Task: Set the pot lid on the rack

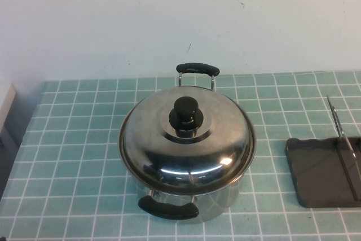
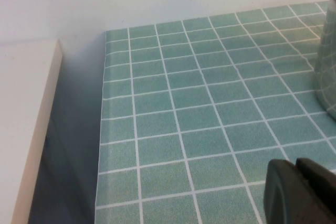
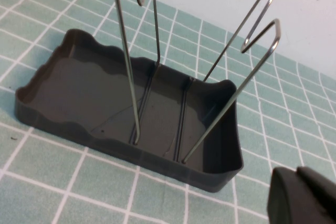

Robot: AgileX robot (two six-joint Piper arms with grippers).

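Note:
The shiny domed pot lid (image 1: 152, 139) with its black knob (image 1: 186, 114) sits on the steel pot (image 1: 225, 187) at the middle of the table. The dark rack (image 1: 321, 173) with thin wire prongs (image 1: 338, 131) stands at the right edge, empty. Neither gripper shows in the high view. In the left wrist view my left gripper (image 2: 297, 165) is shut and empty, low over the tiles, with the pot's wall (image 2: 328, 51) off to one side. In the right wrist view my right gripper (image 3: 296, 174) is shut and empty, just beside a corner of the rack (image 3: 79, 87).
The table has a green tiled cover (image 1: 79, 156) and a white wall behind it. The cover's left edge (image 2: 102, 129) drops to a gap beside a white surface (image 2: 26, 119). The pot has black handles at back (image 1: 197, 70) and front (image 1: 168, 210).

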